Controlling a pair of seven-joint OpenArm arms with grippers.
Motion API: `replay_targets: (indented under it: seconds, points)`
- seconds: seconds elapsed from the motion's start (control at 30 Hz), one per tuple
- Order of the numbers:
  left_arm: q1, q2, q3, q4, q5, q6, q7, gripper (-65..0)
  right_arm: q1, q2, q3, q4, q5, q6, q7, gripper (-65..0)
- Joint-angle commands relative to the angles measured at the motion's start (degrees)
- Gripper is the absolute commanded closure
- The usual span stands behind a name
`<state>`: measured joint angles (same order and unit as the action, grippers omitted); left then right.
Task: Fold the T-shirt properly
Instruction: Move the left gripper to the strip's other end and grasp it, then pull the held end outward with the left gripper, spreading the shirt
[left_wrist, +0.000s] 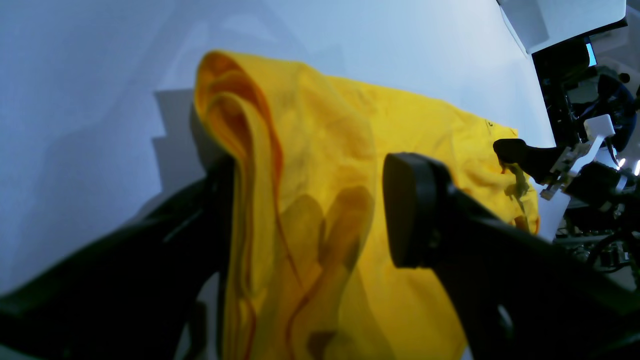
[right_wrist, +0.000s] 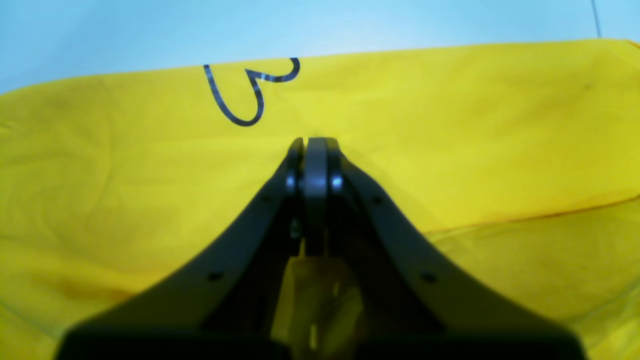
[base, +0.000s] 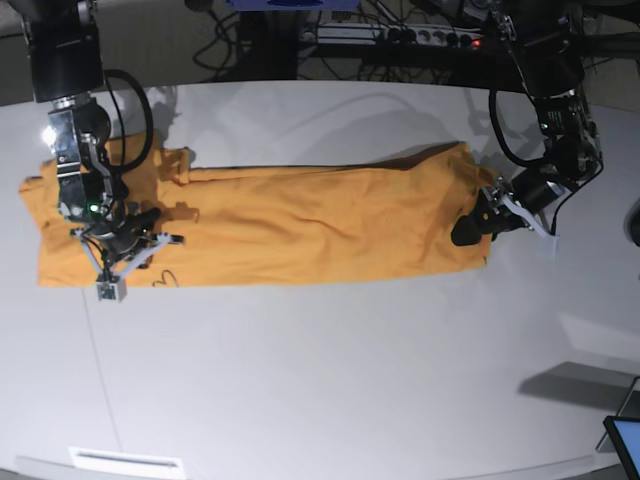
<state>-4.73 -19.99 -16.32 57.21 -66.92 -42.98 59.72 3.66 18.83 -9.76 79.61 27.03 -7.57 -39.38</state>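
The orange-yellow T-shirt (base: 300, 225) lies as a long flat band across the white table (base: 320, 380). My left gripper (base: 470, 228) is at its right end. In the left wrist view this gripper (left_wrist: 310, 200) stands open, with a raised fold of the shirt (left_wrist: 310, 150) between its fingers and bunched against the left one. My right gripper (base: 125, 245) is over the shirt's left end. Its fingers (right_wrist: 315, 142) are shut above the yellow cloth (right_wrist: 125, 175), just short of a black squiggle (right_wrist: 250, 90). From afar, a fold of cloth stands up at the left gripper.
A power strip and cables (base: 400, 35) run along the table's back edge. A screen corner (base: 625, 440) shows at the lower right. The right arm's column (base: 65, 60) stands over the shirt's left end.
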Motion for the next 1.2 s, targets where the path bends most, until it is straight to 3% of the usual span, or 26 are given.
replay_targets:
  seconds: [0.0, 0.13, 0.4, 0.5, 0.63, 0.87, 1.03, 1.17]
  points:
    - [1.00, 0.87, 3.35, -1.43, 8.32, 2.98, 6.34, -40.6, -1.86, 0.20, -0.39, -1.86, -0.08, -1.44, -10.25, 0.0]
    - [-0.32, 0.96, 9.15, -1.61, 8.32, 2.98, 6.25, -40.5, -1.86, 0.20, -0.39, -1.86, 0.01, -1.44, -10.25, 0.0]
    - [-0.76, 0.69, 9.94, -1.43, 8.06, 2.98, 6.52, -39.3, -1.86, 0.12, -0.31, -1.86, 0.01, -1.44, -10.34, 0.0]
    - [-0.32, 0.60, 9.94, -1.78, 8.23, 2.98, 6.52, -26.7, -1.86, 0.12, -0.31, -1.86, 0.01, -1.44, -10.34, 0.0]
    - [-0.24, 0.52, 10.29, -1.87, 8.32, 2.98, 6.52, 0.0, -1.86, -0.50, -0.04, -1.86, 0.09, -1.44, -10.25, 0.0]
    - [-0.67, -1.68, 9.85, -1.69, 8.06, 2.98, 6.52, 0.0, -1.77, -1.47, -0.31, -1.86, 0.09, -1.44, -10.25, 0.0]
    - [-1.03, -5.90, 9.68, -1.52, 7.88, 2.98, 6.52, 0.0, -1.77, -2.08, -0.39, -1.77, 0.09, -1.44, -10.34, 0.0]
    - [-1.91, -8.45, 7.31, -1.69, 5.60, 6.45, 6.61, 0.0, -1.77, -2.17, -0.39, -1.68, 0.09, -1.44, -10.34, 0.0]
